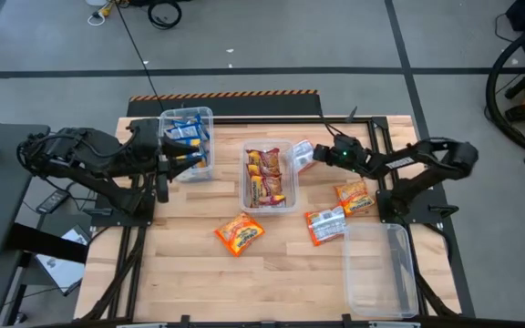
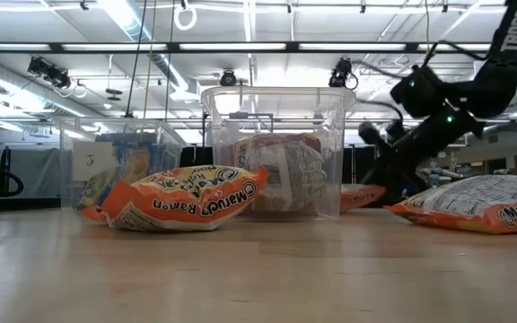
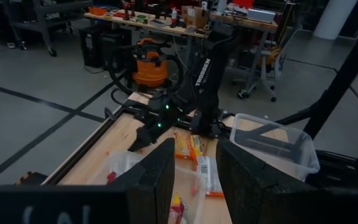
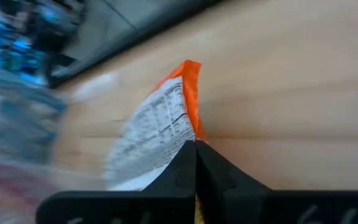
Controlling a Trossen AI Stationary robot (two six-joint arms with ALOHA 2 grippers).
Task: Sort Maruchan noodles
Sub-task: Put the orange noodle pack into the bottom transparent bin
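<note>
In the high view, the right gripper [image 1: 317, 156] sits upper centre-right, fingers pressed together, pinching the edge of an orange-and-white ramen packet [image 1: 303, 155] just right of the middle bin [image 1: 269, 199] holding the red packets [image 1: 265, 177]. The left gripper [image 1: 188, 162], partly parted and holding nothing, hovers at the blue-packet bin [image 1: 188, 117] upper left. Three orange packets [image 1: 239, 232] lie loose below.

"Maruchan Ramen" on orange packet [image 2: 179, 199]; "TROSSEN" on arm [image 2: 513, 27]

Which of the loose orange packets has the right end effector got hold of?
The right end effector is shut on the orange packet at the far side beside the middle bin. The other three lie untouched nearer the front.
</note>
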